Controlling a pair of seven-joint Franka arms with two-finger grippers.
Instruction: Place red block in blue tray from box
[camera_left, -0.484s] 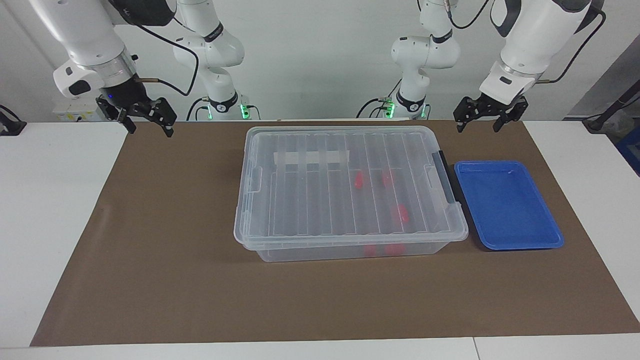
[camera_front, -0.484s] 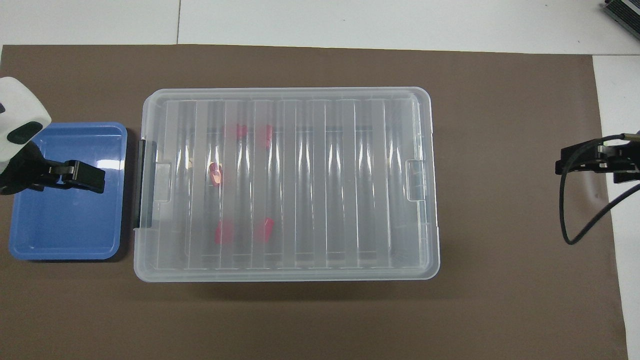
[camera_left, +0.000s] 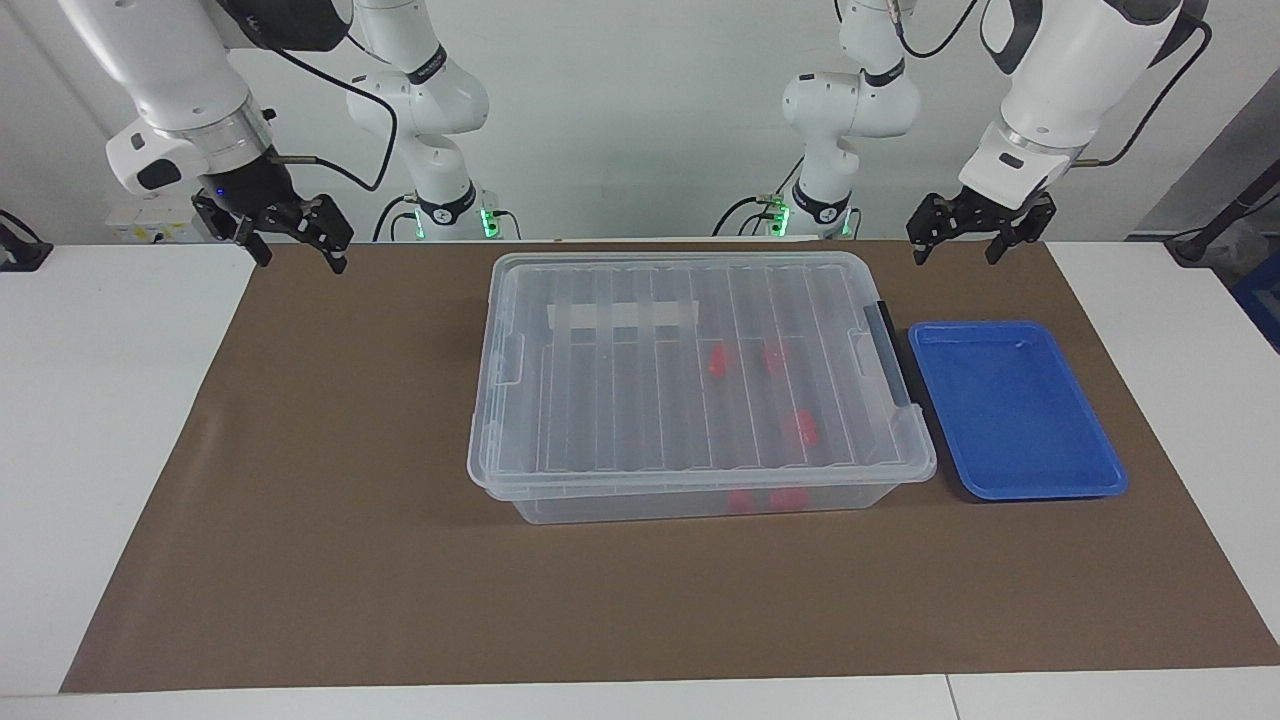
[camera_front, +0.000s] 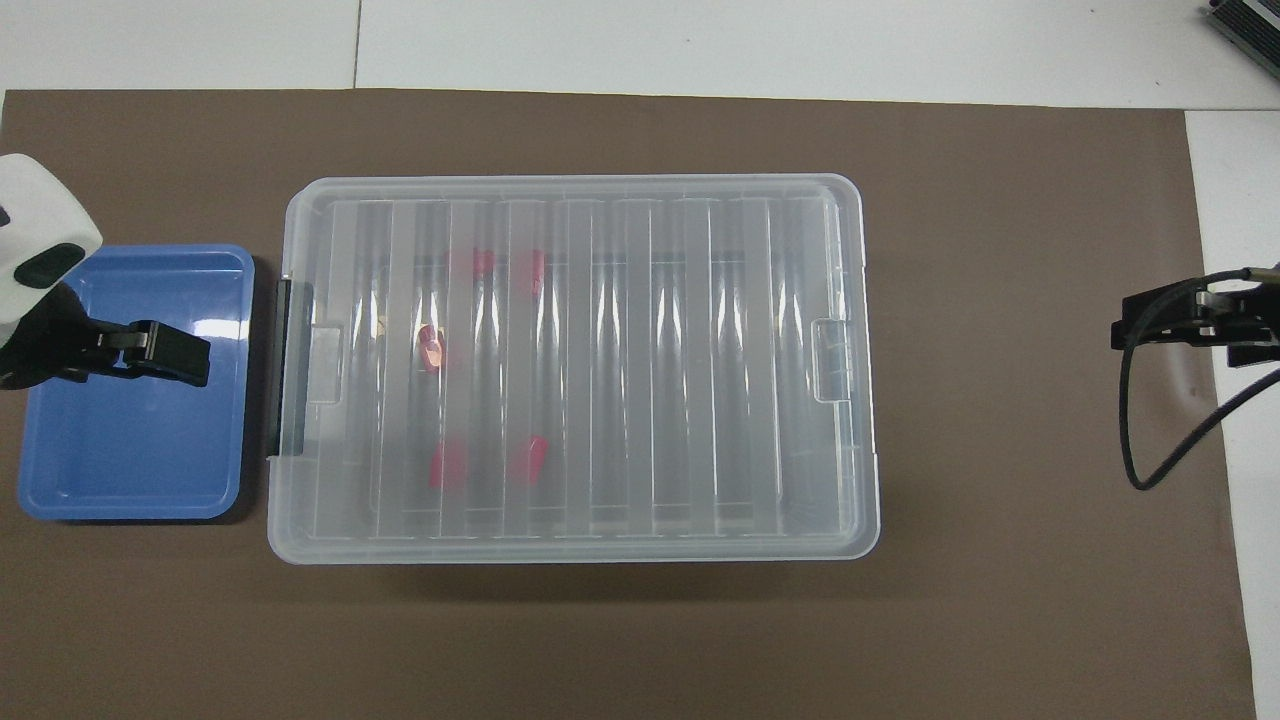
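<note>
Almost nothing has moved since half a second ago: I see the right gripper (camera_left: 292, 238) sitting just as high in the facing view as it did, and the box, tray and blocks lie exactly where they were.

Starting at my robots' end, the right gripper hangs over the edge of the brown mat (camera_left: 330, 560) at the right arm's end of the bench (camera_left: 100, 420), fingers spread and holding nothing. In the overhead view it is cut off at the frame edge, with a looped cable across it. The left gripper (camera_left: 968, 240) hangs over the mat's edge at the left arm's end, also spread and empty. From overhead it covers part of the blue tray (camera_front: 130, 470), but the facing view shows it up in the air, well clear of the tray.

The box (camera_left: 690, 385) sits mid-mat with its ribbed clear lid shut and its black latch handle (camera_left: 888, 355) toward the blue tray, which lies just beside it. The red blocks (camera_front: 528, 458) are inside, toward the tray end. The ribs blur them, so I count perhaps five red shapes overhead, though some may be reflections. Which one is the task's block I cannot tell.
</note>
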